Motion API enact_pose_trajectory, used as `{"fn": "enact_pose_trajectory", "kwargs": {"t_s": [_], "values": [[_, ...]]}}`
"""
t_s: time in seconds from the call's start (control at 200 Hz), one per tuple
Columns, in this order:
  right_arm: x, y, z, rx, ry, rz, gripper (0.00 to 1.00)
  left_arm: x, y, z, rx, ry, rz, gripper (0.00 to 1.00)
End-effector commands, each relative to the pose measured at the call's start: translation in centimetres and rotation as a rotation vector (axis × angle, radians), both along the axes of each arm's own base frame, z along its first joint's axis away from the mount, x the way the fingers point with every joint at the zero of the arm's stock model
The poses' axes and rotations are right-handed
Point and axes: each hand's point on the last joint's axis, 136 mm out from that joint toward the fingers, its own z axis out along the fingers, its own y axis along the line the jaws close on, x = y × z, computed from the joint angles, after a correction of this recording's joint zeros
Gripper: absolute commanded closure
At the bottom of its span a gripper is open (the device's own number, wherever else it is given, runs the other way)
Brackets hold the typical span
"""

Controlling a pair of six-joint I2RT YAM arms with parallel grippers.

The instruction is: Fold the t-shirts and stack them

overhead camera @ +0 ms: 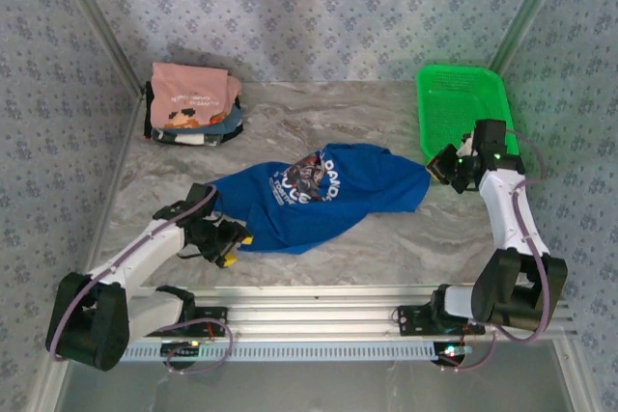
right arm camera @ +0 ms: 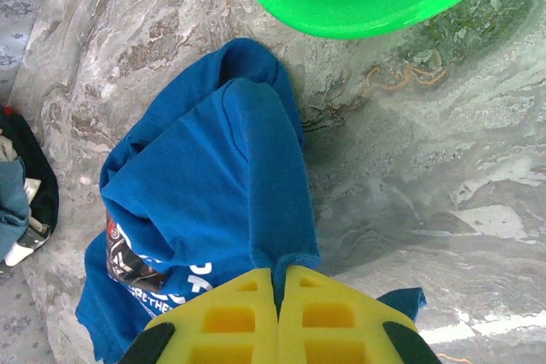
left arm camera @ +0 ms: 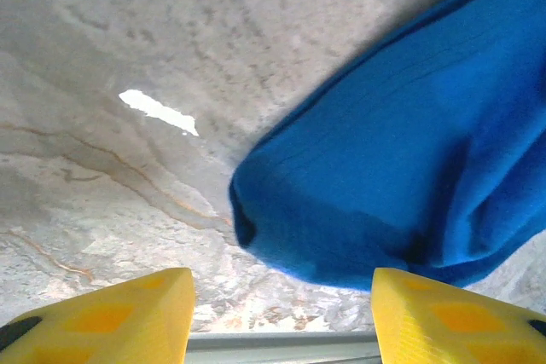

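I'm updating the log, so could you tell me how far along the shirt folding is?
Done: a folded stack sits at the far left, with a pink shirt on top. In hand: the blue shirt lies crumpled in the middle. The right gripper is shut on one end of it, and the left gripper is open at the other end. Left: fold the blue shirt and add it to the stack.

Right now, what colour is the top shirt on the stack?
The top shirt is salmon pink, clearest in the top external view.
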Motion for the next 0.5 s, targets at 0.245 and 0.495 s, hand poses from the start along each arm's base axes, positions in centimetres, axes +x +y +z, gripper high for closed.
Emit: {"fn": "enact_pose_trajectory", "kwargs": {"t_s": [0.245, 0.495], "values": [[0.2, 0.8, -0.3, 0.006, -0.008, 0.037, 1.00, 2.1, -1.2, -0.8, -0.066, -0.009, 0.116, 0.45], [0.1, 1.1, -0.6, 0.011, -0.006, 0.041, 1.00, 2.4, -1.4, -1.6, -0.067, 0.002, 0.112, 0.63]]}}
